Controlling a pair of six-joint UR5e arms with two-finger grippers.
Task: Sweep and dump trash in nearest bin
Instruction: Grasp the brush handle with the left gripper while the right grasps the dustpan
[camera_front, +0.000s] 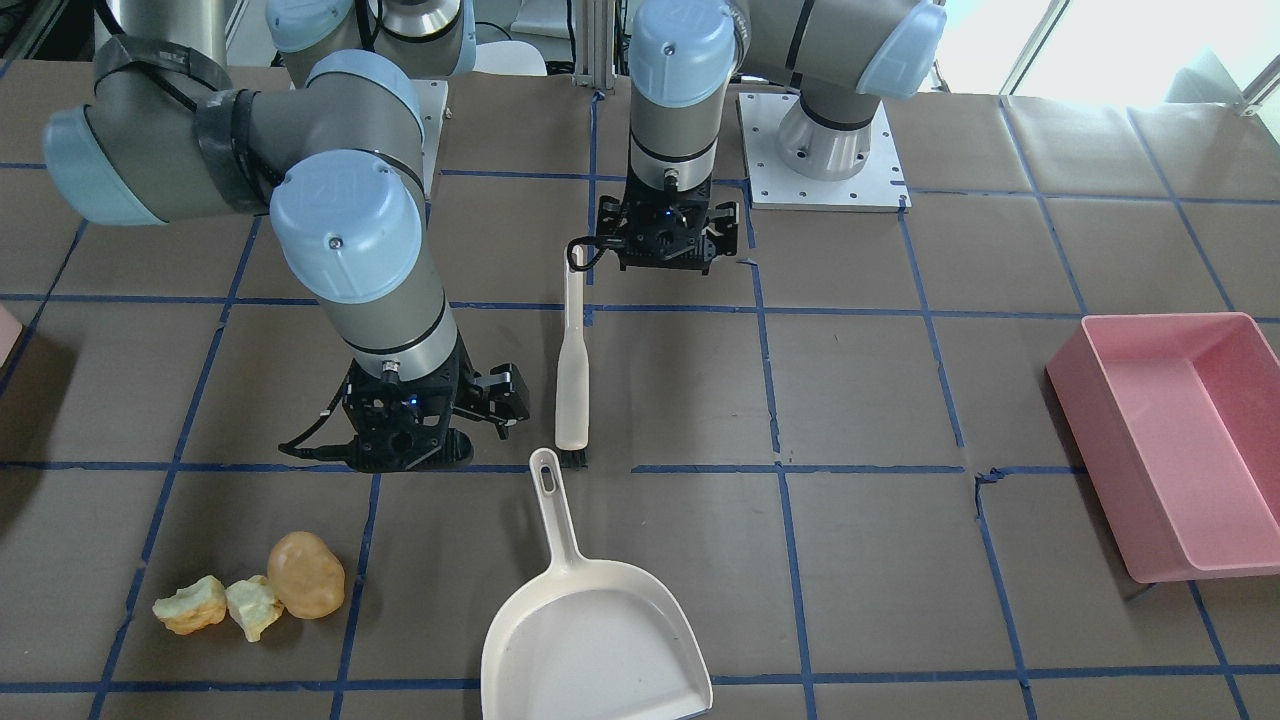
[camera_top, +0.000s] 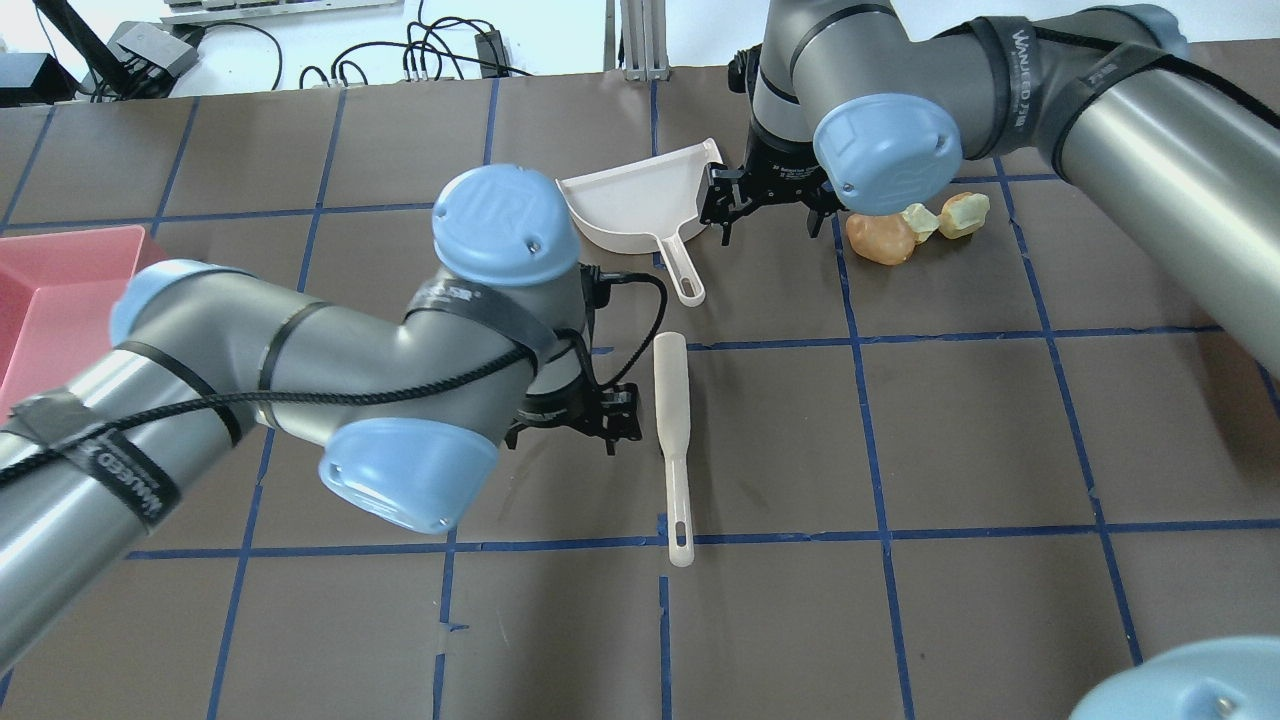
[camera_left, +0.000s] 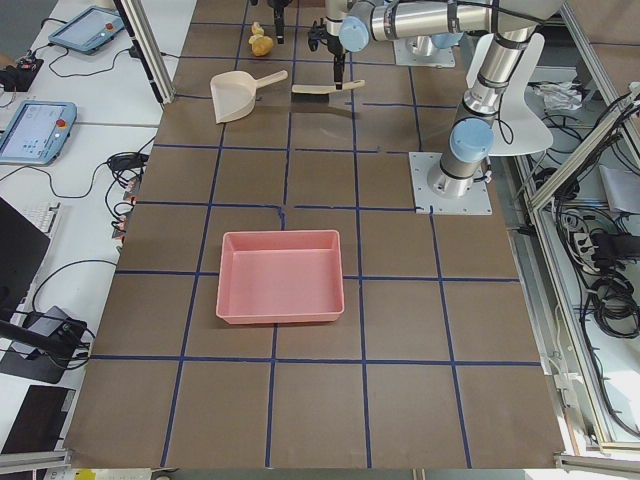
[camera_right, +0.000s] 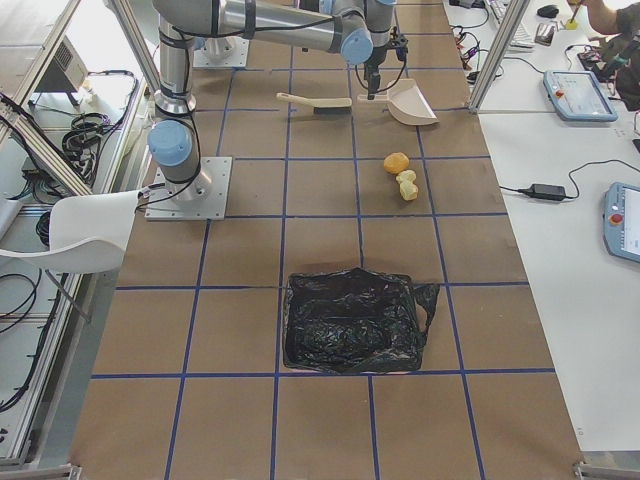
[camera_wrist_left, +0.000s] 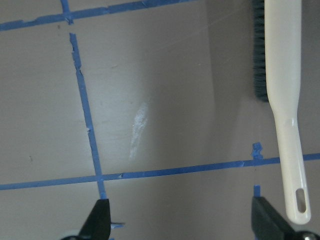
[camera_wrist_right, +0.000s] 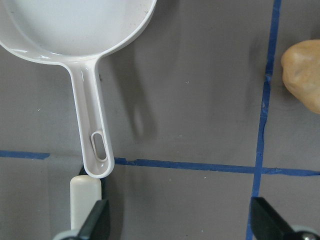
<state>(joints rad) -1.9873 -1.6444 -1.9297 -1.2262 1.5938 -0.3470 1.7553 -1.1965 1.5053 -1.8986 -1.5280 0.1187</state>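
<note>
1. At the far left edge of the front-facing view only a cut-off corner of the nearest bin (camera_front: 6, 338) showed, well apart from everything else.
2. The trash (camera_front: 255, 595) sat on the table (camera_front: 860, 400) near the front edge: three lumps bunched together, two pale chunks with the tan-orange one on the right end.
3. The right gripper (camera_wrist_right: 180, 212) hung over the table between the trash and the dustpan handle. Its jaws were spread wide with nothing in them.
4. The cream dustpan (camera_front: 600, 640) lay flat with its handle pointing toward the robot.
5. The cream brush (camera_front: 572, 370) lay flat too, its bristle end just beside the dustpan handle tip.
6. The left gripper (camera_wrist_left: 181, 210) was near the brush's thin handle end, also spread wide and gripping nothing.
7. A big pink tub (camera_front: 1190, 440) was way over on the right.
</note>
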